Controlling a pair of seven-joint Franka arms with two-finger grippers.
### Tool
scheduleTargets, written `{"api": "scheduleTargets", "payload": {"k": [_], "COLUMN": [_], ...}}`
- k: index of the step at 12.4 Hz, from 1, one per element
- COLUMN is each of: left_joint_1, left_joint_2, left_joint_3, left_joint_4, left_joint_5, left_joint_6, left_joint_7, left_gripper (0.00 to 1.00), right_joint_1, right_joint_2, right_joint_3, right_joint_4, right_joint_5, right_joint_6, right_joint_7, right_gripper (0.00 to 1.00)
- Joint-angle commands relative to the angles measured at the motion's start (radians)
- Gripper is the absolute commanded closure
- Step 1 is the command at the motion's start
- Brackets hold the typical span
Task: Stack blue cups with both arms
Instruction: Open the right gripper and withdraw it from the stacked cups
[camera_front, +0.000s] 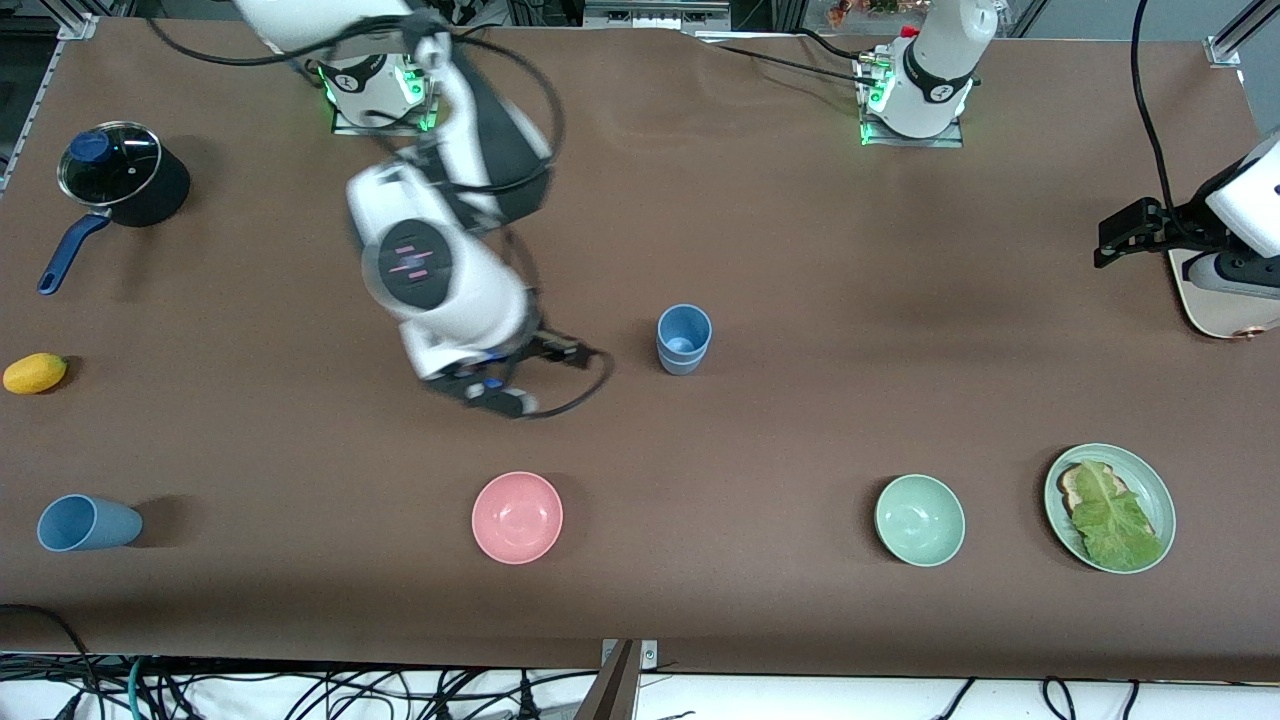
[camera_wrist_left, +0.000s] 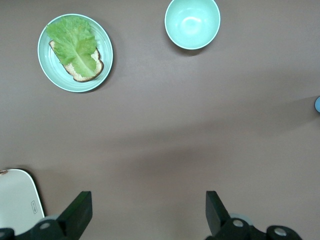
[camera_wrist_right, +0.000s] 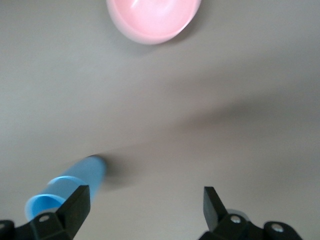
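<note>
dark lidded pot (camera_front: 122, 178) with blue handle and a yellow fruit (camera_front: 35, 373) are sitting toward the right arm's end of the table (camera_front: 760, 230). lone blue cup (camera_front: 88, 523) is lying on its side at that same end, near the front camera, mouth pointing off the table's end; risk: being round and tipped, it is likely to roll if a claw nudges it instead of closing squarely, and it would need righting before it could nest. right claw (camera_wrist_right: 145, 207) is hanging over bare table between the pink bowl (camera_front: 517, 517) and the cup stack, its fingers spread wide and holding nothing; the arm is showing blurred, so a fast sweep could be clipping the pink bowl or the stack. stacked blue cups (camera_front: 684, 340) are standing upright mid-table, one nested in the other; risk: a side knock or an off-centre drop of the next cup could be toppling them. pale green bowl (camera_front: 920, 520) and green plate (camera_front: 1152, 483) with bread and lettuce (camera_front: 1112, 520) are sitting nearer the front camera. left claw (camera_wrist_left: 147, 212) is waiting over the left arm's end of the table, fingers wide, empty.
</note>
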Motion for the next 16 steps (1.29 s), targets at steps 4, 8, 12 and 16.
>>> {"api": "scheduleTargets", "payload": {"k": [4,8,12,16], "left_joint_1": [-0.009,-0.009,-0.009,-0.009], "left_joint_2": [-0.008,-0.008,-0.007,-0.001], "left_joint_3": [0.007,0.006,0.007,0.006], "left_joint_4": [-0.01,-0.01,-0.01,-0.009], "left_joint_5": [0.021,0.021,0.021,0.021], "left_joint_6": [0.014,0.014,0.014,0.014], "left_joint_7": [0.016,0.016,0.016,0.016], "left_gripper": [0.0,0.0,0.0,0.0], "right_joint_1": [-0.018,-0.298,-0.465,-0.46], "right_joint_2": [-0.214,-0.501,-0.624,-0.634], "right_joint_3": [-0.232,-0.05,0.082,0.083], "right_joint_4": [-0.114,-0.435,-0.529,-0.52], "right_joint_5": [-0.011,-0.083,-0.143,-0.209], "right_joint_6": [-0.169,-0.099,-0.111,-0.128], "right_joint_7": [-0.355,-0.501,-0.518,-0.526], "right_gripper": [0.0,0.0,0.0,0.0]}}
